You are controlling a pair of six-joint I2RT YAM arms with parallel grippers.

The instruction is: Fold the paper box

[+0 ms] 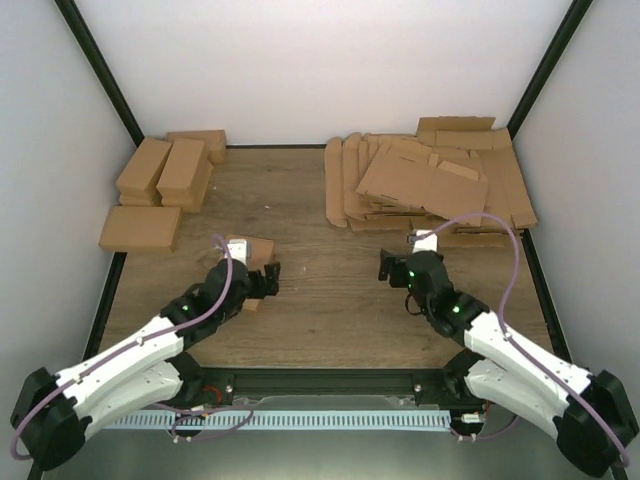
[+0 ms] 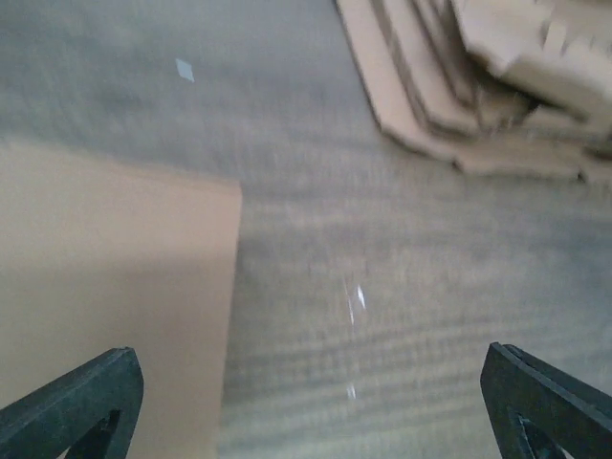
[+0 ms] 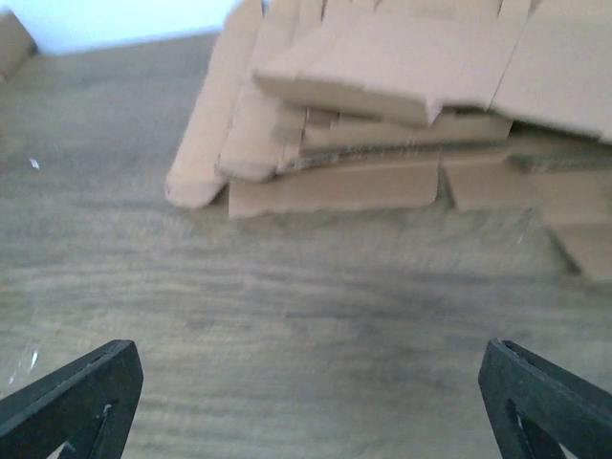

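Observation:
The paper box (image 1: 256, 247) is a flat brown cardboard piece lying on the wooden table, partly hidden under my left wrist. In the left wrist view the paper box (image 2: 105, 287) fills the left side, its straight edge reaching in front of my left finger (image 2: 91, 397). My left gripper (image 1: 268, 281) (image 2: 308, 382) is open, with bare table and the edge of the paper box seen between its fingers. My right gripper (image 1: 390, 266) (image 3: 311, 382) is also open and holds nothing, over bare table just short of the cardboard stack.
A thick pile of flat cardboard sheets (image 1: 430, 185) (image 3: 382, 105) (image 2: 478, 86) lies at the back right. Narrow folded brown boxes (image 1: 170, 168) are stacked at the back left, with one flat box (image 1: 140, 228) in front of them. White walls close in the table.

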